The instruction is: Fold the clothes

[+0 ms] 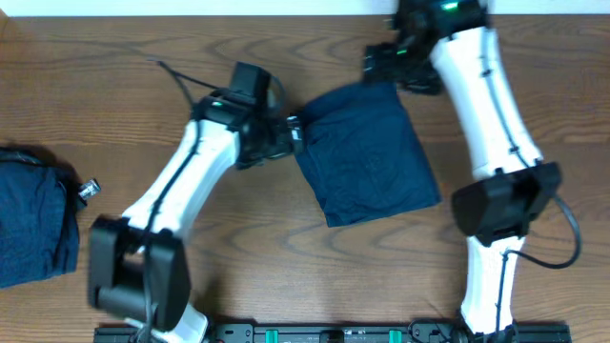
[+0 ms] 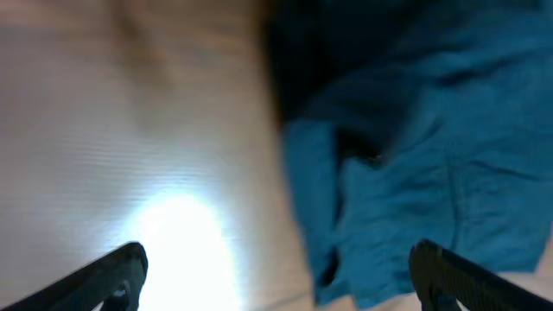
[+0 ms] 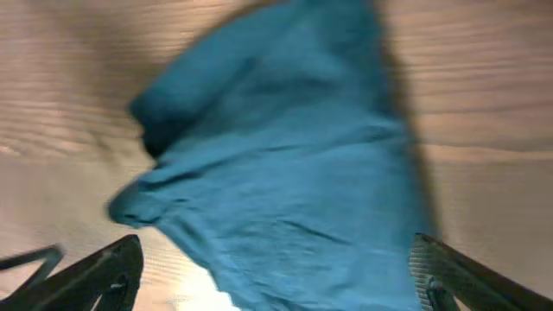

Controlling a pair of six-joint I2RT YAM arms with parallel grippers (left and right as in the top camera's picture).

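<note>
Nearest the robot's side, the wood-grain tabletop (image 1: 286, 276) carries both arm bases. The left arm (image 1: 181, 176) slants up from the near left toward the middle. The right arm (image 1: 486, 95) rises from the near right, bends at a dark elbow, and runs on toward the far edge.

At the left edge, about level with the left arm's forearm and elbow, a crumpled navy garment (image 1: 33, 224) lies partly out of view. A small silver knob (image 1: 89, 189) sits just beside its upper right corner.

Farther in, at the middle of the tabletop, a folded navy garment (image 1: 367, 152) lies flat as a rough rectangle, tilted a little, between the two arms. Its cloth is soft and creased, and along the left side the layers show as a doubled edge.

The left claw (image 2: 276, 268) sits at that left edge. Its two fingers (image 2: 112, 272) stand wide apart with nothing gripped between them, one over bare wood and the other over cloth.

Farthest away, the right claw (image 3: 275, 263) hangs at the folded garment's far right corner. Its fingers (image 3: 458, 276) are likewise spread wide and hold nothing, and the cloth lies loose below them. Both wrist views are blurred, so fine detail in the fabric cannot be made out.
</note>
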